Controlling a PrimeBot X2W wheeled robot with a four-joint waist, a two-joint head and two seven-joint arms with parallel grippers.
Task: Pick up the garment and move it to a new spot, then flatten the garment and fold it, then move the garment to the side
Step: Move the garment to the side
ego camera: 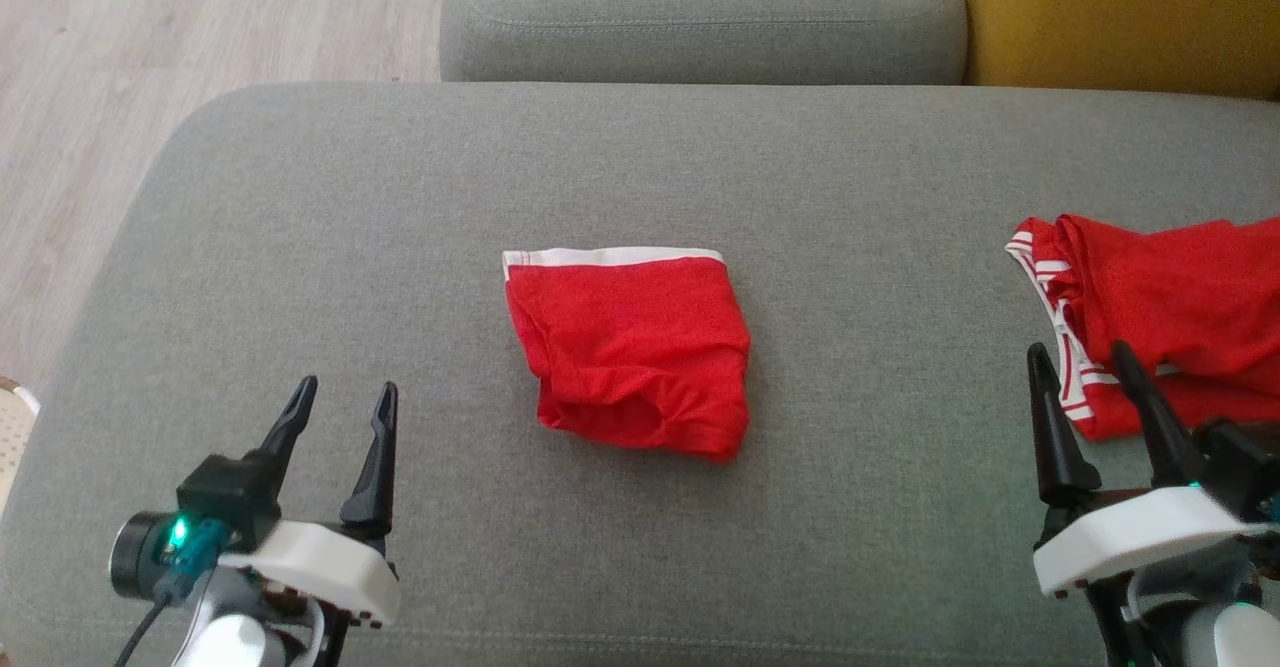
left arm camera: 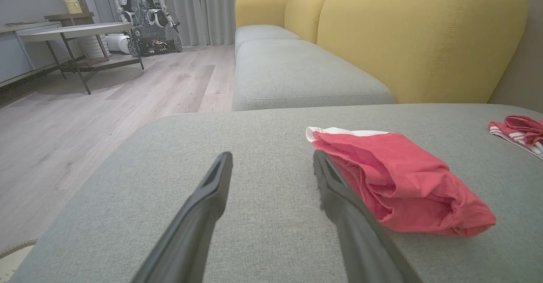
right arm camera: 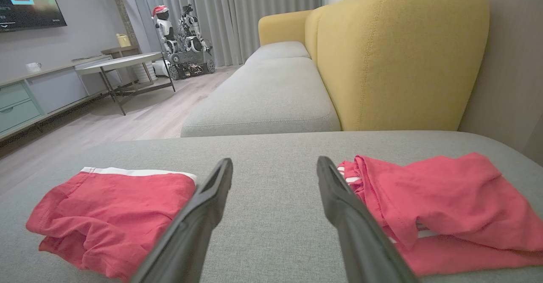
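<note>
The left gripper (ego camera: 349,387) hangs at the lower left with its two long, dark, tapering fingers spread wide and nothing between them, poised over bare grey cushion. The right gripper (ego camera: 1080,349) at the lower right is spread just as wide and equally empty. In the head view its fingertips overlap the near edge of a second red garment (ego camera: 1170,317), though whether they touch it cannot be told. The folded red garment (ego camera: 630,352) lies in the middle of the seat cushion (ego camera: 300,247), between the two grippers and apart from both. It is a roughly square packet of soft knit cloth with a smooth white waistband along its far edge and loose, rounded folds along the near one. The second garment lies rumpled and creased, its waistband striped red and white. The cushion is a coarse, woven grey fabric with rounded corners. Behind it are another grey cushion, a mustard-yellow backrest (ego camera: 1120,17) and pale wood-plank floor (ego camera: 200,17).
</note>
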